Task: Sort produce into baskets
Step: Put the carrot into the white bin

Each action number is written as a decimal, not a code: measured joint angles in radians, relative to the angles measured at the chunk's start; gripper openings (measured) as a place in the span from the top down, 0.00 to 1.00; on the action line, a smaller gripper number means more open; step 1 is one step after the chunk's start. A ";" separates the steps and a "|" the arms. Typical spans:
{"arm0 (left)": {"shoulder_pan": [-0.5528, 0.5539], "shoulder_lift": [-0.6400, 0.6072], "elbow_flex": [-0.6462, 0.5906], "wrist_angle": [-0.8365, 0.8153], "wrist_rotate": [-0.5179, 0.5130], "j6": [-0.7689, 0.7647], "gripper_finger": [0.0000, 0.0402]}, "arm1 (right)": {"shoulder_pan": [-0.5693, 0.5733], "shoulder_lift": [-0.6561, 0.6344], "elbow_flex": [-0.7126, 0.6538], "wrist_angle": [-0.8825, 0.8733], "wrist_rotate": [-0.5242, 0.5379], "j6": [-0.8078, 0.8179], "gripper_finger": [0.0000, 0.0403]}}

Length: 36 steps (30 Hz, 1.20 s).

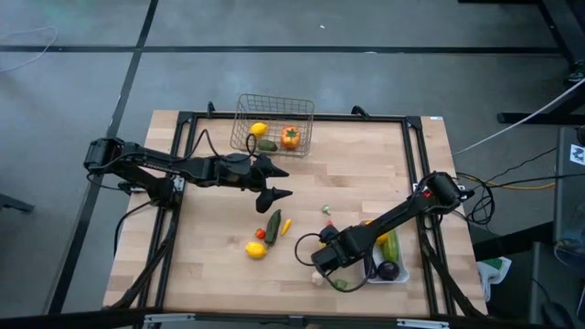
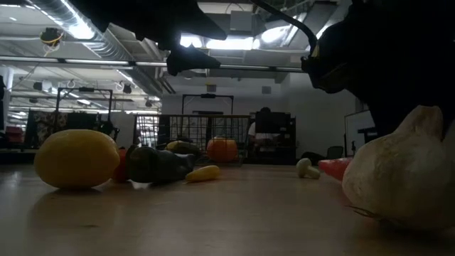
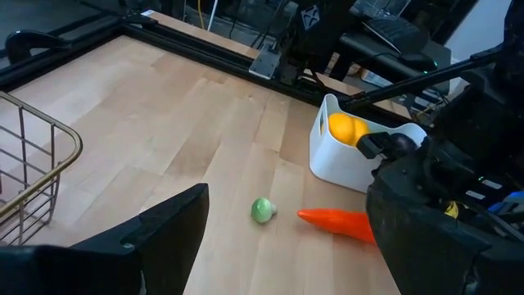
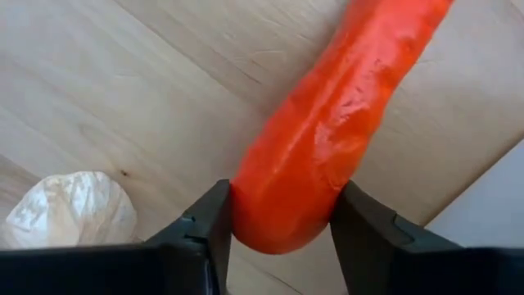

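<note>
The wire basket (image 1: 273, 123) is taken as the landmark; it stands at the far edge of the table (image 1: 219, 274), and a lemon (image 1: 259, 130), a cucumber (image 1: 267, 145) and an orange bell pepper (image 1: 290, 138) are seen inside it. The left gripper (image 1: 274, 181) is held just in front of the basket, above the table, with its fingers apart and nothing between them. Nearer than the basket, a dark cucumber (image 1: 273, 225), a small yellow piece (image 1: 286, 226) and a second lemon (image 1: 256, 249) are found close together. Well to the right of the basket and nearer, the right gripper (image 4: 282, 225) is clamped on the carrot (image 4: 327, 139), low at the table, beside the garlic (image 4: 70, 209). The white tray (image 3: 344, 156) is placed just right of this gripper, with produce in it.
</note>
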<state>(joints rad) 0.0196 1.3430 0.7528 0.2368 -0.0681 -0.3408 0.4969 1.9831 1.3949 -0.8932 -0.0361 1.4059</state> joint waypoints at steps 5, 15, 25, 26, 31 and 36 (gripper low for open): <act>0.000 0.000 0.000 -0.001 0.000 0.000 0.19 | 0.000 0.004 0.034 -0.045 0.013 -0.010 0.59; 0.000 0.000 0.000 -0.018 0.000 -0.001 0.19 | 0.028 0.003 0.281 -0.312 0.045 -0.077 0.59; 0.000 0.000 0.000 -0.019 0.000 -0.005 0.19 | 0.129 0.001 0.465 -0.497 0.058 -0.025 0.59; 0.000 0.000 0.000 -0.018 0.000 -0.005 0.19 | 0.141 0.001 0.468 -0.507 0.058 -0.014 0.59; 0.000 0.000 0.000 -0.018 0.000 -0.011 0.19 | 0.212 0.001 0.469 -0.574 0.058 0.099 0.59; 0.000 0.000 0.000 -0.018 0.000 -0.012 0.19 | 0.283 0.001 0.469 -0.644 0.056 0.227 0.59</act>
<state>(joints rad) 0.0193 1.3430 0.7528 0.2190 -0.0681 -0.3529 0.7795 1.9839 1.8637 -1.5371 0.0199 1.6333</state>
